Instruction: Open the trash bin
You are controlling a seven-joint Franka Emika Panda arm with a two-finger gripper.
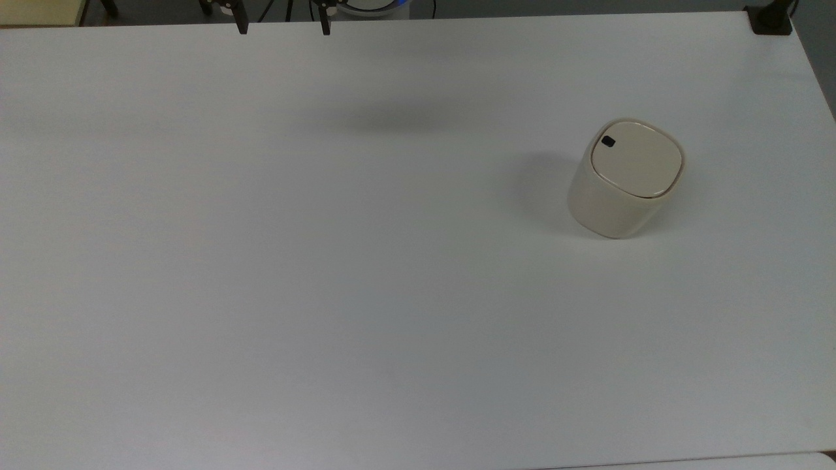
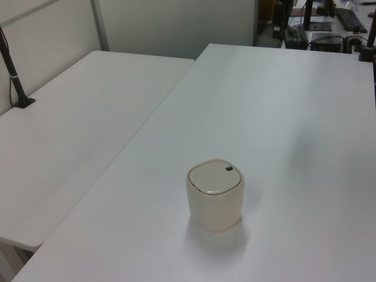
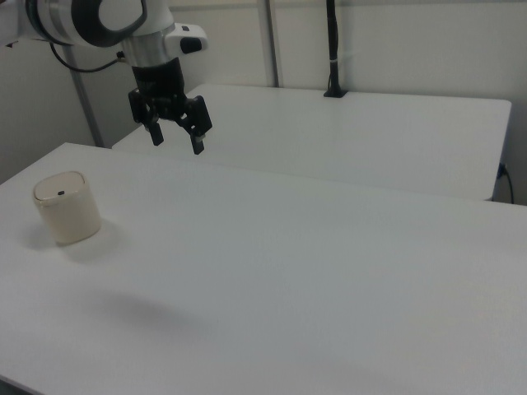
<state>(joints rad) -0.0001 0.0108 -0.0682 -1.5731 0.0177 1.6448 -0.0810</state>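
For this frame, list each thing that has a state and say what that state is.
trash bin: upright on the white table, untouched.
lid: shut, flat on the rim.
black button: at the lid's edge, nothing on it.
gripper: open, empty, in the air, apart from the bin.

Top view: high above the desk (image 1: pixel 261 261), looking steeply down, pincer (image 1: pixel 283 26) tips at the upper edge, trash bin (image 1: pixel 626 177) at the top view's right; left view: lower, closer to the trash bin (image 2: pixel 215 194), looking along the desk (image 2: pixel 282 117); right view: oblique, farther off, trash bin (image 3: pixel 67 206) at the right view's left, pincer (image 3: pixel 175 136) above; desk and bin shared by all three.
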